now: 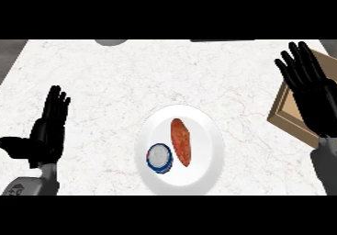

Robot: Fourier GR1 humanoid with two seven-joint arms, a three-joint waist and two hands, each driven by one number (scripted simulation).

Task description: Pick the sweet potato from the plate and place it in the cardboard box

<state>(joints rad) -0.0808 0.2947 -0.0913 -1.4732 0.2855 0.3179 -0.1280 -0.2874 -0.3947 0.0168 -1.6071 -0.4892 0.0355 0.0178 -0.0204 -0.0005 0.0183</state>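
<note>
An orange-brown sweet potato (pixel 181 141) lies lengthwise on a white plate (pixel 201 133) near the counter's front middle. The cardboard box (pixel 291 114) sits at the right edge, partly hidden behind my right hand (pixel 313 89), which is open with fingers straight and raised over the box. At the left, my left hand (pixel 45 131) is open too, fingers up, well away from the plate. Neither hand touches the sweet potato.
A small blue-rimmed round container (pixel 159 158) rests on the plate just left of the sweet potato. The white marble counter (pixel 130 78) stretches back. A grey round object (pixel 111 41) shows at the far edge.
</note>
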